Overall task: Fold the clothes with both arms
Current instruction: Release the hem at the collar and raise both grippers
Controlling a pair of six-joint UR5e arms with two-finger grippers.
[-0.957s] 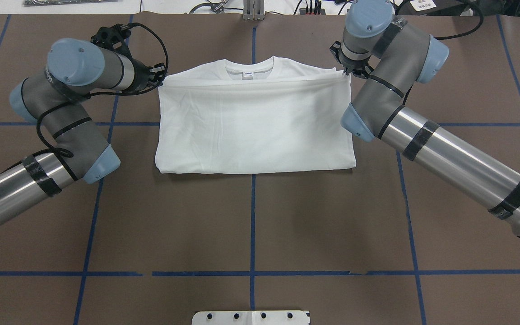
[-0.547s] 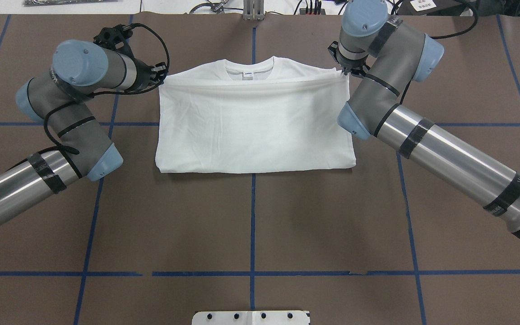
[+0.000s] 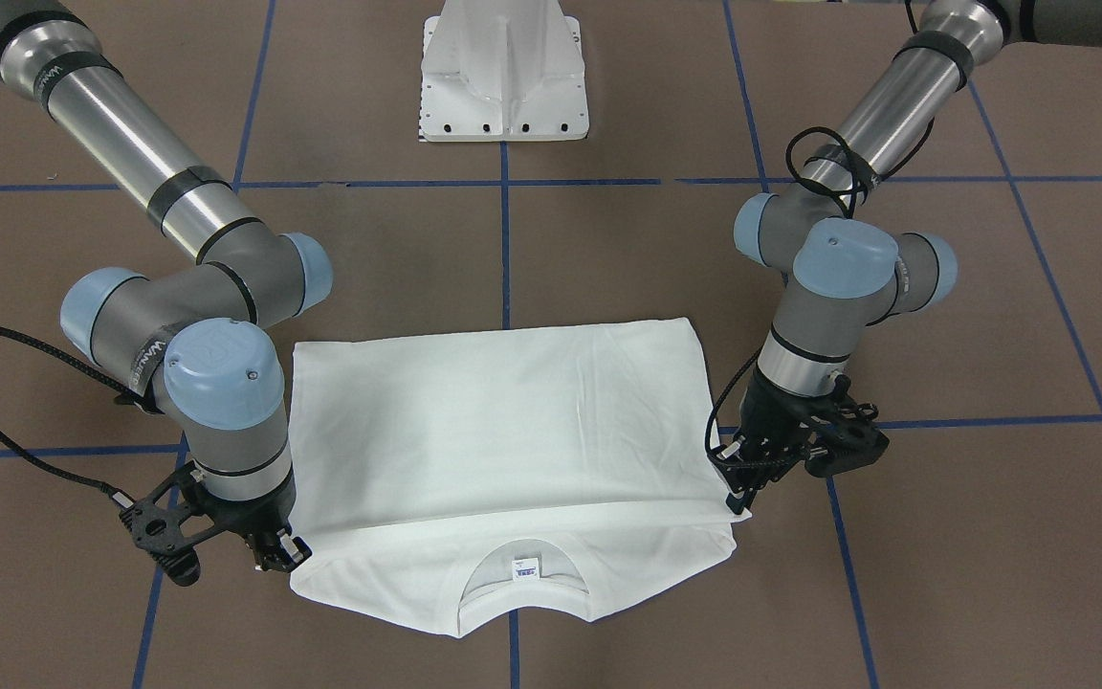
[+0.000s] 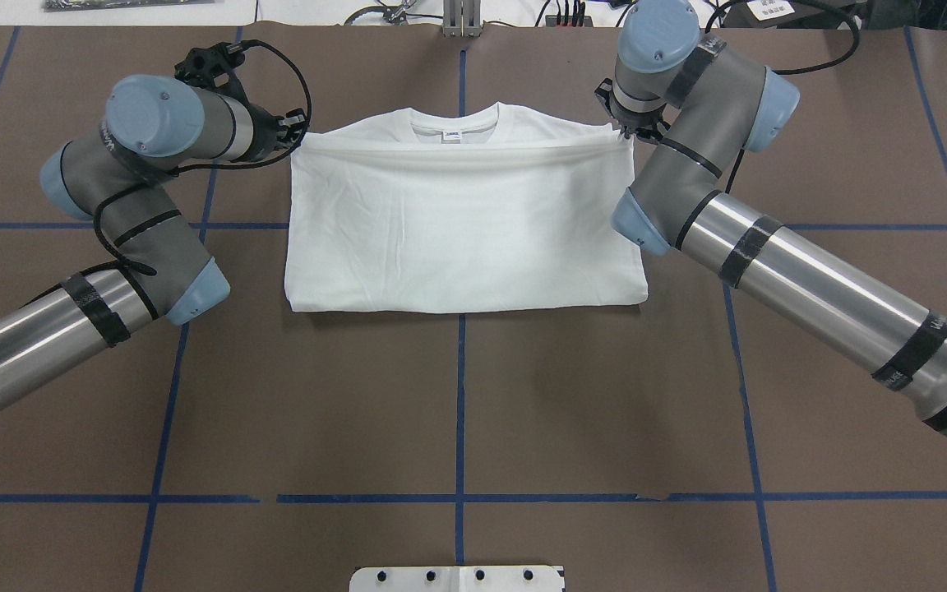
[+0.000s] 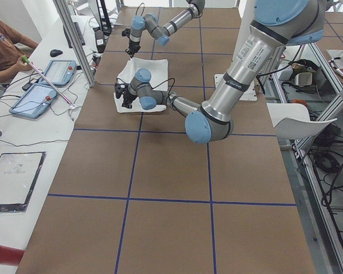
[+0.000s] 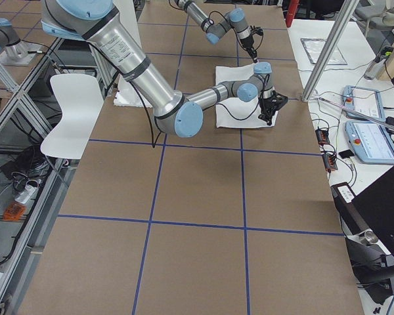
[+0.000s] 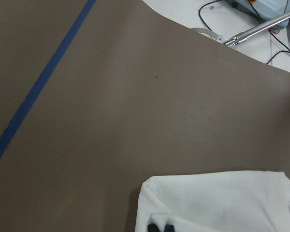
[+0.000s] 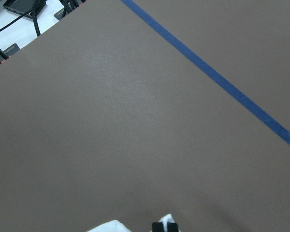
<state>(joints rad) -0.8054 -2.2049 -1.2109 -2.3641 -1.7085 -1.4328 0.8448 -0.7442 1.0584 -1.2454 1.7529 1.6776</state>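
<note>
Keeping the T-shirt (image 4: 465, 230) hem taut, lower both corners level. Left hand (image 3: 735, 496) and right hand (image 3: 278, 555) each appear pinched shut on a corner.

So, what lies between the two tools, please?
Only the folded edge of the white T-shirt, running from left tool to right tool, in the overhead view.

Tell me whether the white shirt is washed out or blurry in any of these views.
Overhead view: the shirt is bright in the middle, yet its creases show. Front-facing view: a similar bright patch. Left wrist view: its corner looks slightly soft. Side views: too small to judge.
</note>
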